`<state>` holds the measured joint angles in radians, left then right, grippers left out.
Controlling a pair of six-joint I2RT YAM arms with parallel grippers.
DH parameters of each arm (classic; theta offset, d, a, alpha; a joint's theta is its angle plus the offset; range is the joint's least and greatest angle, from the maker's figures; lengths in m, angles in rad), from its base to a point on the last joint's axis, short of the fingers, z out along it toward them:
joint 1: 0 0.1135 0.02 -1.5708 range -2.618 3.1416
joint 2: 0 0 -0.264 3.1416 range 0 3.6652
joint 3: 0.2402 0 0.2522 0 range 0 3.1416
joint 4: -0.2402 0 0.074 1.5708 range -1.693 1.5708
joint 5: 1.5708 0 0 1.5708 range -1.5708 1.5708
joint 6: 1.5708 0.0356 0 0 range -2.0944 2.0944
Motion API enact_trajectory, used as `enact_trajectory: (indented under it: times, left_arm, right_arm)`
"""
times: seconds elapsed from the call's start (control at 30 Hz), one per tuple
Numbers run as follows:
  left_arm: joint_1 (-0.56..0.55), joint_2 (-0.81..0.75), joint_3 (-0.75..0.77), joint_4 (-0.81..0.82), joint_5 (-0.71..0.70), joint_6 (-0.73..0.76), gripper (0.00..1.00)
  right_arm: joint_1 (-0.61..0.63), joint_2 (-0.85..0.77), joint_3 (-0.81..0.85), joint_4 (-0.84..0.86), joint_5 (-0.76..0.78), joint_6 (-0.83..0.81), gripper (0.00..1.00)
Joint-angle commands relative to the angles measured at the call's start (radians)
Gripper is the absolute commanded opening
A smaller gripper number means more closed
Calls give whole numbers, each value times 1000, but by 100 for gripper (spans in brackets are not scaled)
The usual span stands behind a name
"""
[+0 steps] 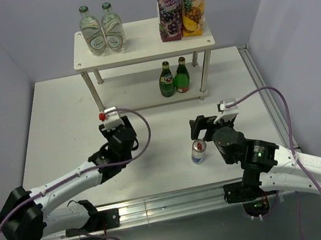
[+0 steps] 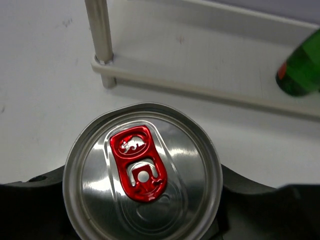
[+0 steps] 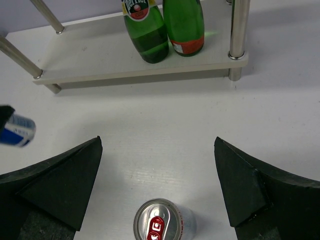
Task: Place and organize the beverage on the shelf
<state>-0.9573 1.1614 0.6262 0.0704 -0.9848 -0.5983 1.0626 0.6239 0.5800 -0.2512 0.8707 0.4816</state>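
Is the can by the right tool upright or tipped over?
Upright: the can stands on its base in the top view, lid and red tab facing up.

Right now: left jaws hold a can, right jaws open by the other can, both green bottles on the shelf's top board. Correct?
One error: the green bottles stand on the shelf's lower board, not the top board, as the top external view shows. The rest holds.

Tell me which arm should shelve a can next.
Left. The left gripper grips the held can near the shelf lower board; the right gripper is open, the standing can untouched on the table.
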Motion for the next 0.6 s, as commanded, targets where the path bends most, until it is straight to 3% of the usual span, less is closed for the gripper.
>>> enact_trajectory:
  times: [0.0, 0.2, 0.57]
  left_arm:
    - [107, 61, 99, 277, 106, 258, 0]
    - [313, 214, 228, 397, 268, 319, 0]
    - [462, 504, 446, 459, 382, 342, 0]
  right_arm:
    - [4, -15, -5, 24, 16, 2, 100]
    - [4, -15, -3, 18, 10, 6, 100]
    - [4, 0, -2, 23, 1, 2, 100]
